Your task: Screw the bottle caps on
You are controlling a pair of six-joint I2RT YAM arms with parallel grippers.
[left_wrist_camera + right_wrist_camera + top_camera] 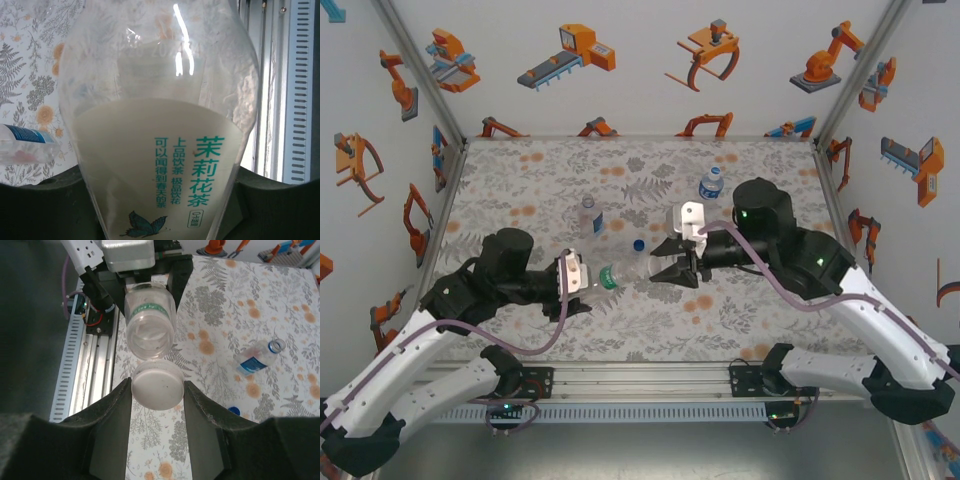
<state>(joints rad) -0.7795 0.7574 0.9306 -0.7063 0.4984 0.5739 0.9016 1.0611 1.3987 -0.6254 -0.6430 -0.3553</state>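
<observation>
White cap [156,388] is pinched between the right gripper [157,385] jaws, right at the open mouth of the green-label bottle [149,322]; contact unclear. Left gripper [588,282] is clamped on that bottle, holding it level. Blue cap [638,243] lies loose on the table [520,190].

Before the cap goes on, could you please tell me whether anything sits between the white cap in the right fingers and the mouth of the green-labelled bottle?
Nothing visible does. The white cap, gripped by the right fingers, sits right at the open mouth of the green-labelled bottle.
</observation>
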